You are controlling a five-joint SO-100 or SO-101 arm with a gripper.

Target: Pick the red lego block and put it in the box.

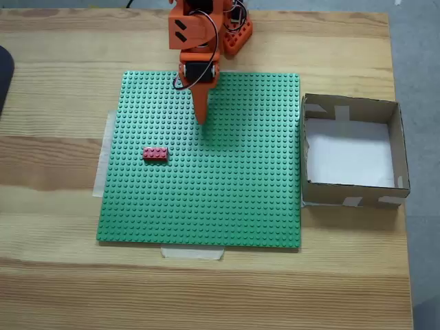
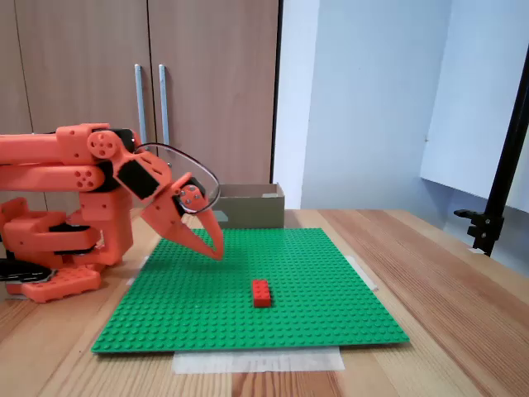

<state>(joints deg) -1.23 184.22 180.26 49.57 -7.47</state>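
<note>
In the fixed view from the table's edge, nearest you is a strip of pale tape [image 2: 258, 361] on the wooden table [image 2: 463, 314], touching the front edge of the green baseplate [image 2: 314, 314]. On the baseplate sits the red lego block [image 2: 261, 293], near the middle of the plate's front half, with bare studs all around it and nothing touching it.

Beyond it, to the left in this view, the gripper [image 2: 216, 251] hangs tilted down over the plate, its tips above the studs and well apart from the block. The two fingers look drawn together into one point, with no gap visible and nothing between them.

Farther back, the box [image 2: 252, 207] stands past the plate's far edge; you see one brown wall, and its inside is hidden. Behind it are cabinet doors [image 2: 149, 91]. A black stand [image 2: 500, 190] is cut off at the right edge.

In the fixed view from above, the block [image 1: 155, 154] lies on the left part of the plate and the box [image 1: 352, 110] just beside the plate's right edge, its white bottom open to view. The gripper [image 1: 201, 118] points between them, nearer the block. A dark object [image 1: 3, 75] is cut off at the left edge; you cannot tell what it is.
</note>
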